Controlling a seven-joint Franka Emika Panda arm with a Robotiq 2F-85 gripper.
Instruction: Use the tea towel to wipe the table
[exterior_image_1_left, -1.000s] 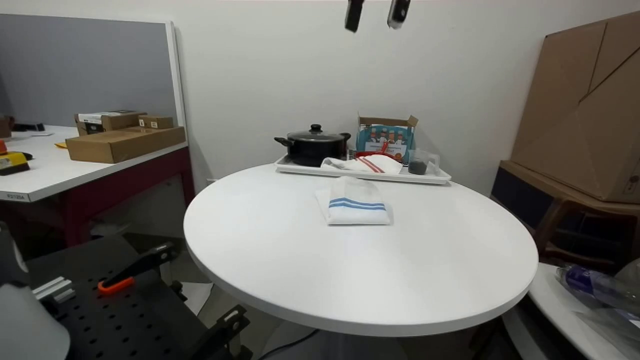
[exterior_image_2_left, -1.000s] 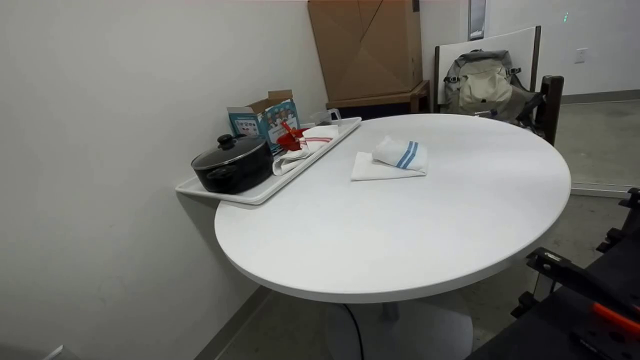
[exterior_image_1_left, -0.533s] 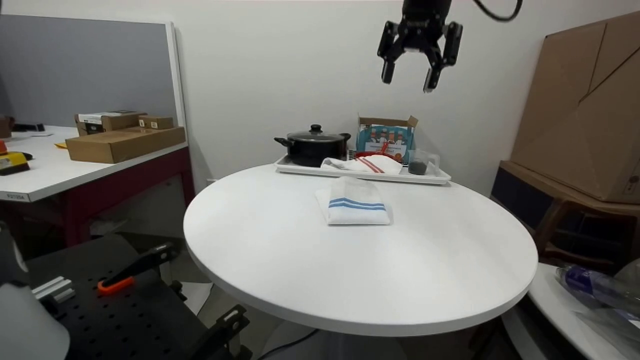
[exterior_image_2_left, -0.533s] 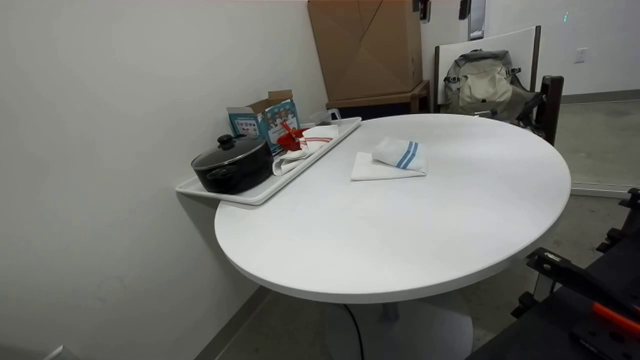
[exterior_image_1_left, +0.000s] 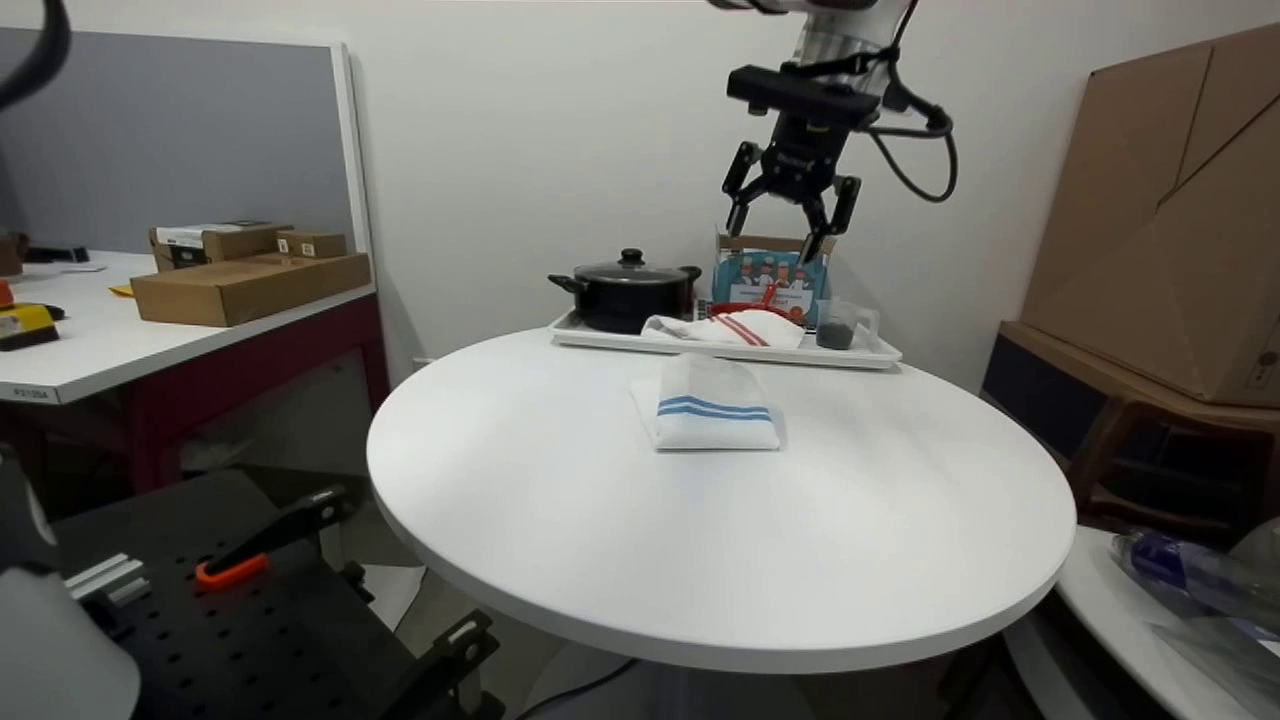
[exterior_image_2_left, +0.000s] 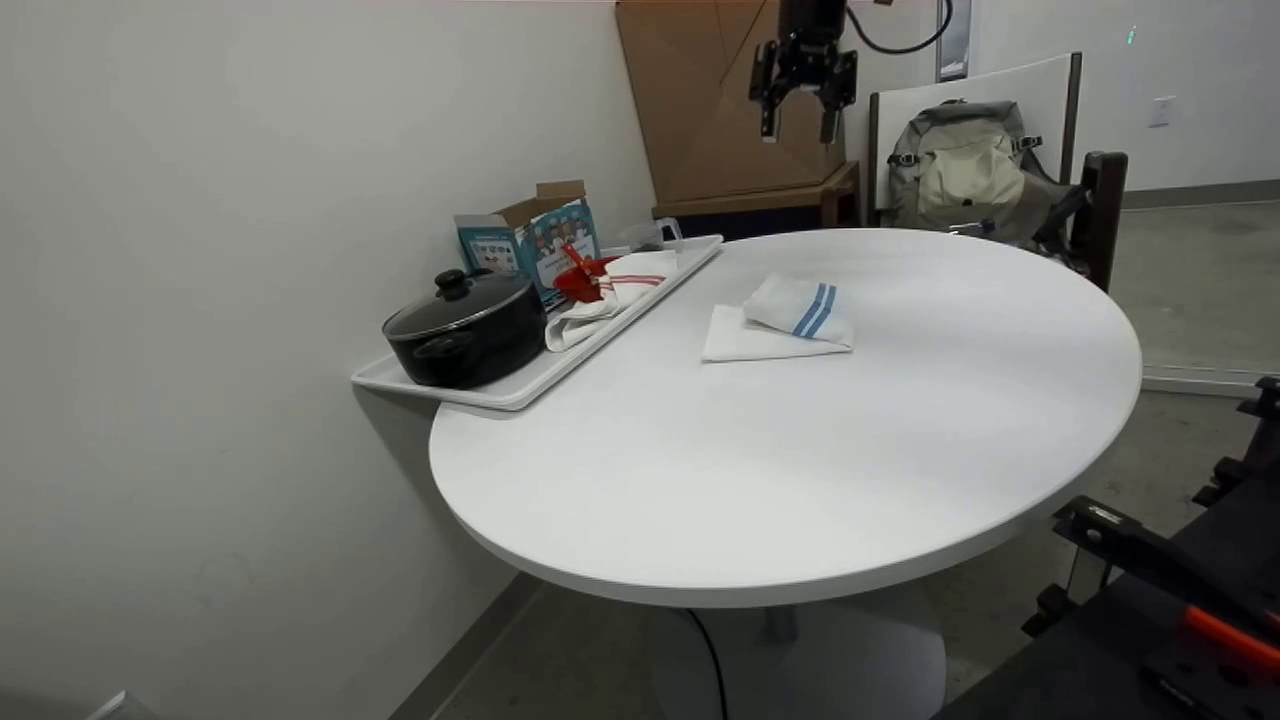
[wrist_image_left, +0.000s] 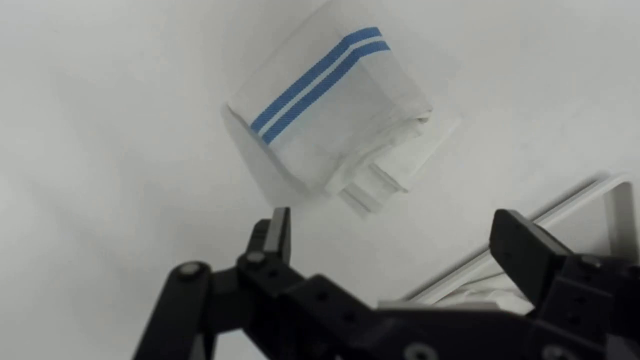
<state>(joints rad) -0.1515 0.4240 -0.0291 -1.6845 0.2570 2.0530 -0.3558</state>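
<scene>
In an exterior view, on the table (exterior_image_1_left: 720, 560), nearer the far edge than the near one: the tea towel (exterior_image_1_left: 715, 405). Behind it, across the far edge and partly overhanging: a tray (exterior_image_1_left: 600, 340). On the tray, left to right: a pot (exterior_image_1_left: 628, 300), a cloth (exterior_image_1_left: 735, 328), a cup (exterior_image_1_left: 838, 328). Behind the cloth: a carton (exterior_image_1_left: 765, 275). Above the table: the pincer (exterior_image_1_left: 773, 233). Beyond the left edge: a desk (exterior_image_1_left: 100, 340), with parcels (exterior_image_1_left: 250, 290) on top. Beyond the right edge: a box (exterior_image_1_left: 1150, 230).

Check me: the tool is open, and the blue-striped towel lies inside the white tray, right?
Not quite: the blue-striped towel lies on the round table, outside the white tray, as both exterior views show. The tool is indeed open.
</scene>
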